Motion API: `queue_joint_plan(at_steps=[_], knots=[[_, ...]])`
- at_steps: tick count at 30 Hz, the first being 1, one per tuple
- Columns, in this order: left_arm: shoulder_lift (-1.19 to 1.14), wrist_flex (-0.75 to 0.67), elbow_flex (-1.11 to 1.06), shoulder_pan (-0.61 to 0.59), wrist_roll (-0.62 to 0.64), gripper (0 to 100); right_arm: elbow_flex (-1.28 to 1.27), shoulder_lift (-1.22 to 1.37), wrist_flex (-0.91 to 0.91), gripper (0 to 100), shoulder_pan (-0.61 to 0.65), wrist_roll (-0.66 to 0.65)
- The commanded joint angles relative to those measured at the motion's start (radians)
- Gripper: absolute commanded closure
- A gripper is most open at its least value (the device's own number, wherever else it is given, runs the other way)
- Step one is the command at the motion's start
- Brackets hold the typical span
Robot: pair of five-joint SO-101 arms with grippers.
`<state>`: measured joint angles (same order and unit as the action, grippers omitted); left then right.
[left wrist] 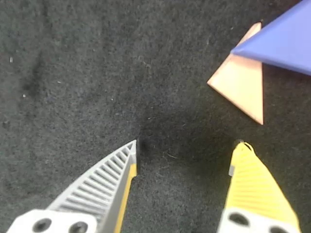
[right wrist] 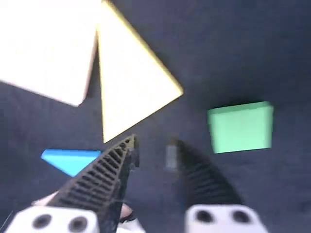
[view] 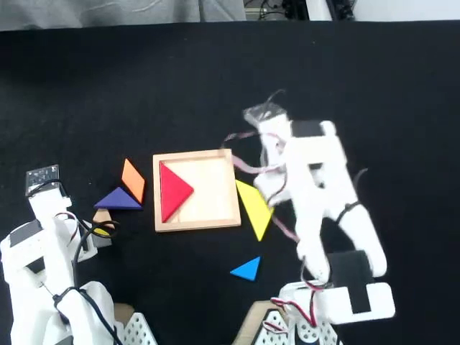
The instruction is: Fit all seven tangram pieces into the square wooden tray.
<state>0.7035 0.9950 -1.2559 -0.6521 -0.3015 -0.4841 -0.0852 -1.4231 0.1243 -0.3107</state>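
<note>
Nearest the counter's (view: 215,86) front edge lies the blue triangle (view: 248,269), apart from everything else. The right pincer (right wrist: 151,145) hangs a little beyond it, its jaws slightly parted and holding nothing.

The yellow triangle (right wrist: 129,82) lies just ahead of those tips, between the pincer and the tray (view: 233,194). Its long side runs roughly along the tray's right edge, just beside it. The right arm is far nearer this piece, so it looks like the next one to take. The jaws would likely need to close across its short width.

The green square (right wrist: 240,127) sits beside the pincer on the side away from the tray. From above the arm covers that part of the counter.

Toward the left edge, the left pincer (left wrist: 187,145) is wide open over bare cloth. The peach triangle (left wrist: 243,82) lies near, ahead of its tips and partly under the purple triangle (left wrist: 282,41). Those two touch.

The orange piece (view: 133,180) lies just beyond them. In the tray, the red triangle (view: 172,190) rests against the left wall, and the other six pieces are still outside it.
</note>
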Motion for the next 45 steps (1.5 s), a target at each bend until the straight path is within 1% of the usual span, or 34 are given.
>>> queue_joint_plan(at_steps=[1, 3, 6, 9, 18, 24, 31, 32, 36, 39, 42, 45], knots=[[0.018, -0.011, 0.005, -0.008, 0.0, 70, -0.051, -0.036, 0.018, 67.9, 0.101, 0.098], [0.018, -0.011, 0.005, -0.008, 0.0, 70, -0.047, -0.013, 0.04, 64.9, 0.133, 0.135], [0.018, -0.011, 0.004, -0.008, 0.0, 70, -0.047, 0.036, 0.126, 64.9, 0.153, 0.172], [0.018, -0.011, 0.004, -0.008, 0.0, 70, -0.045, 0.097, 0.181, 64.9, 0.157, 0.173], [0.018, -0.011, 0.004, -0.008, 0.0, 70, -0.045, 0.223, 0.262, 64.9, 0.158, 0.173], [0.018, -0.011, 0.004, -0.008, 0.0, 70, -0.005, 0.225, 0.242, 64.7, 0.158, 0.213], [0.018, -0.011, 0.004, -0.008, 0.0, 70, 0.03, 0.228, 0.226, 65.2, 0.158, 0.209], [0.018, -0.011, 0.004, -0.008, 0.0, 70, 0.03, 0.226, 0.226, 66.5, 0.158, 0.209], [0.018, -0.011, 0.004, -0.008, 0.0, 70, 0.03, 0.225, 0.222, 78.0, 0.158, 0.213], [0.018, -0.011, 0.004, -0.007, 0.0, 70, 0.035, 0.225, 0.219, 84.5, 0.155, 0.207], [0.018, -0.011, 0.004, -0.007, 0.0, 70, 0.065, 0.223, 0.186, 85.8, 0.15, 0.207], [0.018, -0.011, 0.004, -0.007, 0.0, 70, 0.136, 0.223, 0.1, 86.1, 0.152, 0.206]])
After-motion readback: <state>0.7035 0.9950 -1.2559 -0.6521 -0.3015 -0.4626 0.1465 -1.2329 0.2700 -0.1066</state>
